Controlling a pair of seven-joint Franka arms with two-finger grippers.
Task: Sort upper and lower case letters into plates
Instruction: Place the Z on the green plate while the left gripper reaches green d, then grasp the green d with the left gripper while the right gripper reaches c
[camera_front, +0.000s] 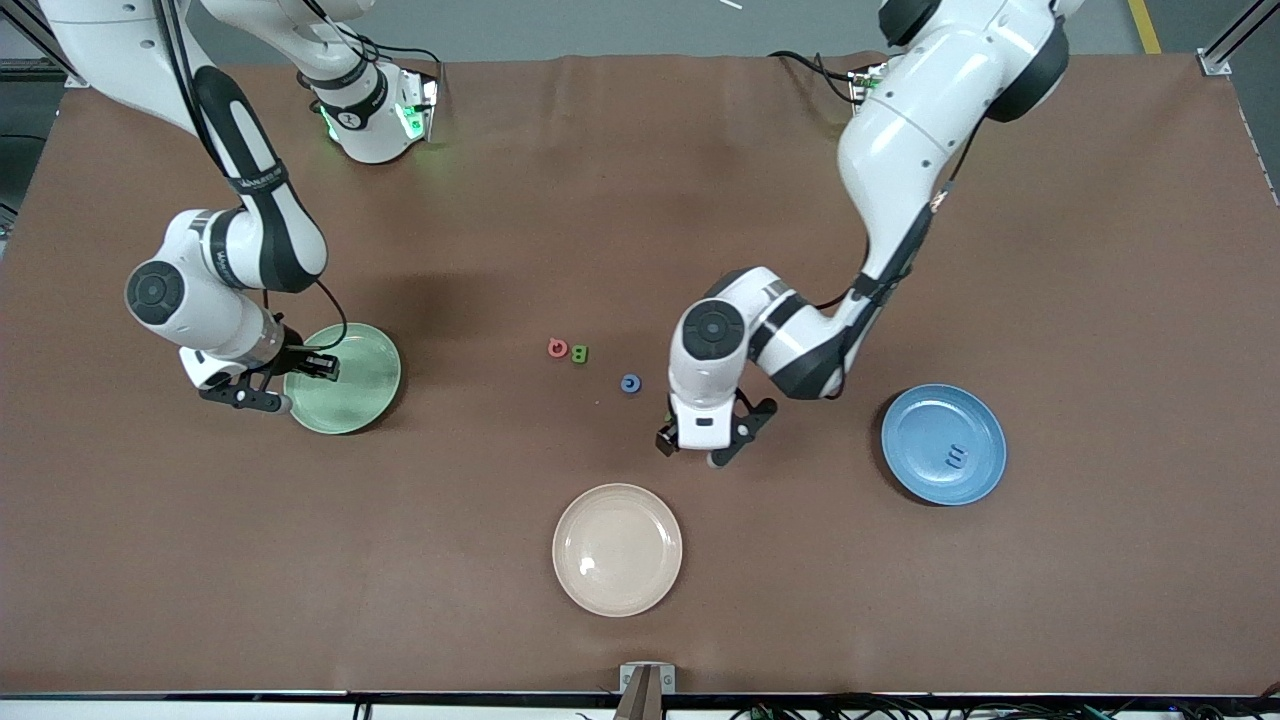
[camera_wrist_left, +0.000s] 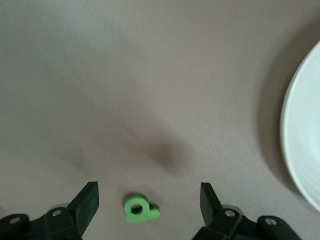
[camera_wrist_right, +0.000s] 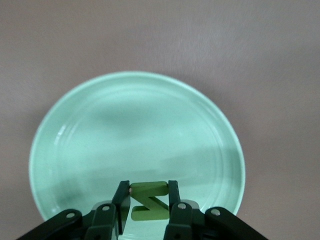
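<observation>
My right gripper (camera_front: 322, 366) is over the pale green plate (camera_front: 360, 400) and is shut on a green Z-shaped letter (camera_wrist_right: 149, 201); in the right wrist view the gripper (camera_wrist_right: 148, 187) holds it just above the plate (camera_wrist_right: 135, 125). My left gripper (camera_front: 692, 452) is open and low over the table between the cream plate and the blue plate (camera_front: 925, 425). In the left wrist view a small green letter (camera_wrist_left: 141, 210) lies on the table between the open fingers of the gripper (camera_wrist_left: 149, 192), touching neither. A blue letter (camera_front: 957, 457) lies in the blue plate.
A pinkish red letter (camera_front: 558, 348), a green letter (camera_front: 579, 354) and a blue letter (camera_front: 630, 384) lie mid-table. A cream-beige plate (camera_front: 617, 549) sits nearer the front camera; its rim shows in the left wrist view (camera_wrist_left: 300, 150).
</observation>
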